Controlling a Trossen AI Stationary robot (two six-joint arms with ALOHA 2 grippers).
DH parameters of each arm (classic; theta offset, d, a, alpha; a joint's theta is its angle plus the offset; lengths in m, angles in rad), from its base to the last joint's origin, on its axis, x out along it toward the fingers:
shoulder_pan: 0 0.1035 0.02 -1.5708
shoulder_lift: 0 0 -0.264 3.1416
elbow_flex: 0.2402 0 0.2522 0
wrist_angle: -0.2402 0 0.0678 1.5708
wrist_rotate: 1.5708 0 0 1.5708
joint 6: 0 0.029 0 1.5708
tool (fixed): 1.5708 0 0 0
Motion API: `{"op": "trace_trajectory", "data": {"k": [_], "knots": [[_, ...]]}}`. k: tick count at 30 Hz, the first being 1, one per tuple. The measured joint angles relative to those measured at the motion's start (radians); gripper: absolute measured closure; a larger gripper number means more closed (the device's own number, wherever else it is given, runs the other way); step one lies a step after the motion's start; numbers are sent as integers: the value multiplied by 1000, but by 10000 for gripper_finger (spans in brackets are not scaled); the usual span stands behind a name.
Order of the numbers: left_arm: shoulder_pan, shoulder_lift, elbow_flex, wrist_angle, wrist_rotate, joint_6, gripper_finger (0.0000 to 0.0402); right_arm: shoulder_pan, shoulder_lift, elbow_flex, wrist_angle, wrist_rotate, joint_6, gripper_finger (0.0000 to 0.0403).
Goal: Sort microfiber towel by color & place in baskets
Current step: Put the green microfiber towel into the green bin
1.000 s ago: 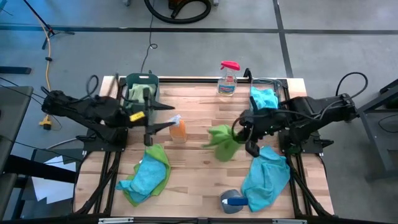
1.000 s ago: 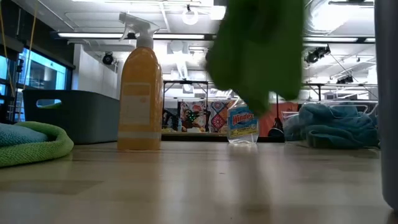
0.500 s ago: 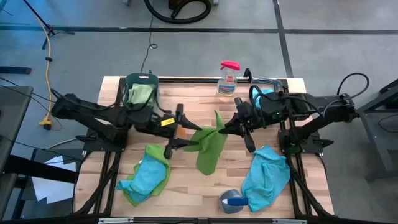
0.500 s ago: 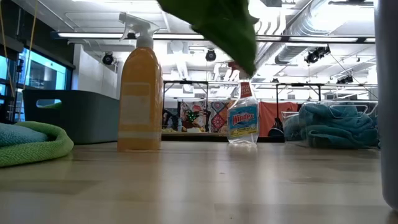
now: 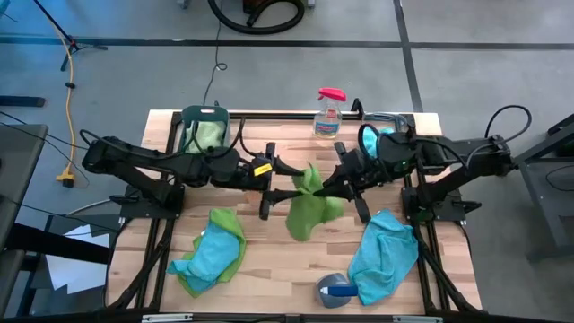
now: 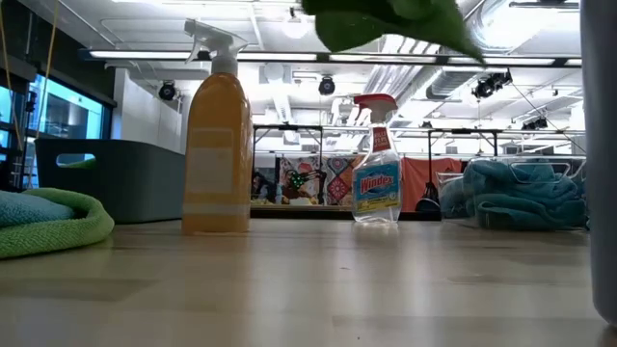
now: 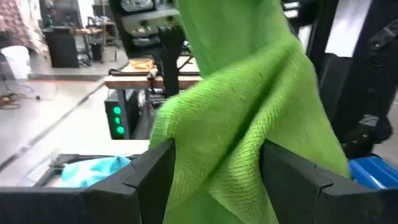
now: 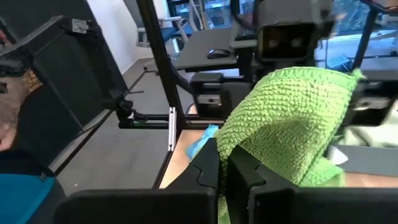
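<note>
A green microfiber towel (image 5: 307,211) hangs over the middle of the table, and its lower end (image 6: 395,24) shows at the top of the low view. My right gripper (image 5: 325,186) is shut on it from the right. My left gripper (image 5: 285,186) reaches in from the left, open, one finger on each side of the towel (image 7: 249,124). The dark teal basket (image 5: 202,130) at the far left holds a green towel. The clear basket (image 5: 381,135) at the far right holds a blue one. My right gripper pinches a bunched upper part of the green towel (image 8: 249,146) between its two fingers, coming nearly level from the table's right. The cloth drapes over the fingertips and hangs slack below them, clear of the table. My left gripper: whether its fingers (image 7: 152,174) touch the cloth, I cannot tell.
A blue towel on a green one (image 5: 211,253) lies near left, and another blue towel (image 5: 386,256) near right beside a blue-grey object (image 5: 336,289). An orange spray bottle (image 6: 217,145) stands left of centre. A clear spray bottle (image 5: 329,112) stands at the far edge.
My right gripper has tipped up, rolled and moved a little left, lifting the green towel so that its lower end has risen nearly out of the low view. My left gripper has swung from the teal basket toward the table's middle and now brackets the hanging towel.
</note>
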Motion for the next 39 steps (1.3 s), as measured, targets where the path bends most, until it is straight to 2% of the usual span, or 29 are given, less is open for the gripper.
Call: {"op": "trace_trajectory", "data": {"k": [3, 8, 10, 16, 20, 24, 27, 29, 31, 35, 39], "knots": [[0, -6, 0, 17, 26, -6, 186, 6, 14, 0, 0, -3, -7, 403], [1, 0, 0, 28, 264, -84, 186, -7, 45, 0, 18, -23, -50, 403], [5, 15, 0, 29, 324, -114, 186, -19, 63, 0, 56, -60, -61, 403], [18, 73, 0, 55, 311, -135, 186, -59, 124, 0, 168, -178, -71, 403], [19, 98, 0, 85, 333, -159, 186, -74, 132, -1, 176, -151, -94, 403], [19, 101, 0, 68, 354, -115, 186, -82, 134, 12, 171, -114, -109, 403], [18, 101, 0, 80, 324, -112, 195, -83, 133, 24, 175, -114, -130, 403], [18, 101, 0, 76, 299, -116, 216, -82, 133, 24, 173, -114, -130, 403], [18, 101, 0, 72, 289, -116, 255, -82, 133, 24, 172, -114, -129, 402], [18, 88, 0, 19, 238, -117, 374, -82, 133, 24, 167, -112, -101, 395], [30, 43, 0, -104, 170, -107, 393, -82, 128, 24, 157, -98, -60, 381]]}}
